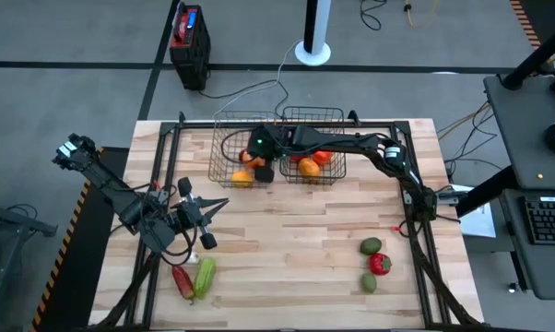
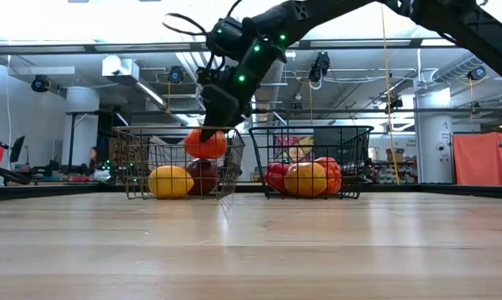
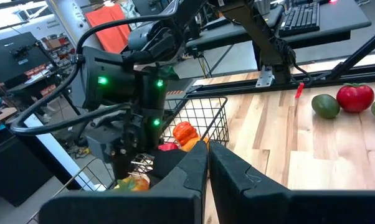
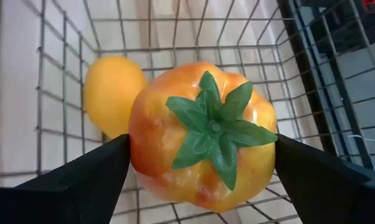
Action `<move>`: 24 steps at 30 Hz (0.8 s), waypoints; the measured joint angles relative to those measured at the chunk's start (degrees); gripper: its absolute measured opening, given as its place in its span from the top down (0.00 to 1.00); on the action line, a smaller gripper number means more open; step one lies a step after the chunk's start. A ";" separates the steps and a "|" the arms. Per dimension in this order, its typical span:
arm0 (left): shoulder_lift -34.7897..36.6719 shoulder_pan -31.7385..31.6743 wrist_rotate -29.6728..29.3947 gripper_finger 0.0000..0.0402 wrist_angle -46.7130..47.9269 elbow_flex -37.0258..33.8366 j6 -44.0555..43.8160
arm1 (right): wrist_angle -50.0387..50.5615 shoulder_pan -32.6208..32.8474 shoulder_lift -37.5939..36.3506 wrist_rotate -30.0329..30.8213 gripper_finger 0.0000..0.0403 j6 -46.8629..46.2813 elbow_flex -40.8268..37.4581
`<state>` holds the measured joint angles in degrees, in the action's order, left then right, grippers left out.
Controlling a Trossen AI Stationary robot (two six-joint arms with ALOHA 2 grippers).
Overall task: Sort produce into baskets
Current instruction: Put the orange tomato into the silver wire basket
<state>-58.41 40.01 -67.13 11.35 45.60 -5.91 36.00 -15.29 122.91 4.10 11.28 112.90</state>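
Left gripper (image 1: 220, 205) idle, fingers together, empty, well in front of left basket (image 1: 224, 148). Right gripper (image 2: 208, 133) clamps orange tomato (image 4: 203, 137) over left basket, above lemon (image 4: 113, 93). Tomato looks light, smooth, roundish; side grip suits.

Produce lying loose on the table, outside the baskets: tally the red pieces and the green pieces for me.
Red: 2, the long pepper and the round red one
Green: 3, the long green one and two round green ones
Total: 5
Not counted: the orange tomato held in the right gripper.
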 joint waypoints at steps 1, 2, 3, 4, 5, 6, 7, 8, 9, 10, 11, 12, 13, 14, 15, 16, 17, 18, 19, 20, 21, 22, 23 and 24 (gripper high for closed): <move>0.00 0.00 0.00 1.00 -0.01 0.00 0.00 | -0.56 -0.01 0.00 0.00 0.08 -0.92 0.00; 0.00 0.00 0.00 1.00 0.00 0.00 0.00 | -1.07 0.00 0.00 0.00 0.08 -1.99 0.00; 0.00 0.00 0.00 1.00 0.00 0.00 0.01 | -1.39 0.00 0.00 -0.01 0.08 -3.26 0.00; 0.00 0.00 0.00 1.00 0.00 0.00 0.02 | -1.78 0.02 0.00 0.00 0.08 -4.50 0.00; 0.00 0.00 0.01 1.00 0.00 0.00 0.02 | -2.17 0.02 -0.02 -0.02 0.08 -5.46 0.00; -0.01 0.00 0.00 1.00 0.00 0.00 0.02 | -2.24 0.02 -0.02 -0.02 0.08 -6.03 0.00; 0.00 0.00 0.00 1.00 0.00 0.00 0.01 | -2.12 0.02 -0.02 0.00 0.08 -6.82 0.00; 0.00 0.00 0.01 1.00 0.03 0.00 0.02 | -2.10 0.02 -0.02 -0.02 0.08 -7.47 0.00; -0.01 0.00 0.00 1.00 0.04 0.00 0.02 | -2.08 0.02 -0.02 0.00 0.08 -7.90 0.00; -0.02 0.00 0.02 1.00 0.04 0.00 0.02 | -2.07 0.02 -0.02 0.00 0.08 -8.52 0.00; -0.01 0.00 0.01 1.00 0.06 0.00 0.02 | -1.98 0.02 -0.02 -0.02 0.08 -8.66 0.00; 0.00 0.00 0.02 1.00 0.11 0.00 0.02 | -1.68 0.02 -0.02 -0.19 0.08 -8.14 0.00; -0.02 0.00 0.02 1.00 0.20 0.00 0.02 | -1.52 0.02 -0.02 -0.46 0.08 -7.88 0.00; -0.02 0.01 0.02 1.00 0.24 0.00 0.02 | -1.58 0.02 -0.02 -0.48 0.08 -7.90 0.00; -0.02 0.00 0.02 1.00 0.24 0.00 0.02 | -1.52 0.02 -0.02 -0.48 0.08 -8.04 0.00; -0.01 0.00 0.02 1.00 0.24 0.00 0.02 | -1.49 0.02 -0.02 -0.49 0.09 -8.10 0.00; -0.01 0.00 0.02 1.00 0.26 0.00 0.02 | -1.57 0.03 -0.02 -0.50 0.09 -7.90 0.00; -0.02 0.00 0.02 1.00 0.25 0.00 0.02 | -1.61 0.05 -0.02 -0.54 0.09 -7.65 0.00; -0.02 0.00 0.02 1.00 0.27 0.00 0.02 | -1.59 0.10 -0.02 -0.63 0.09 -7.40 0.00; 0.00 0.00 0.02 1.00 0.28 0.00 0.02 | -1.59 0.13 -0.02 -0.79 0.09 -7.17 0.00; -0.02 0.00 0.02 1.00 0.30 0.00 0.02 | -1.55 0.13 -0.02 -1.18 0.09 -7.01 0.00; -0.02 0.02 0.02 1.00 0.32 0.00 0.02 | -1.55 0.15 -0.02 -1.54 0.09 -6.97 0.00; -0.02 0.00 0.02 1.00 0.35 0.00 0.02 | -1.58 0.15 -0.02 -1.57 0.09 -6.94 0.00; -0.02 0.01 0.02 1.00 0.36 0.00 0.02 | -1.59 0.15 -0.02 -1.57 0.09 -6.96 0.00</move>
<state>-58.43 40.02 -67.11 11.72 45.60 -5.89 34.41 -15.14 122.89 2.53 4.33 112.90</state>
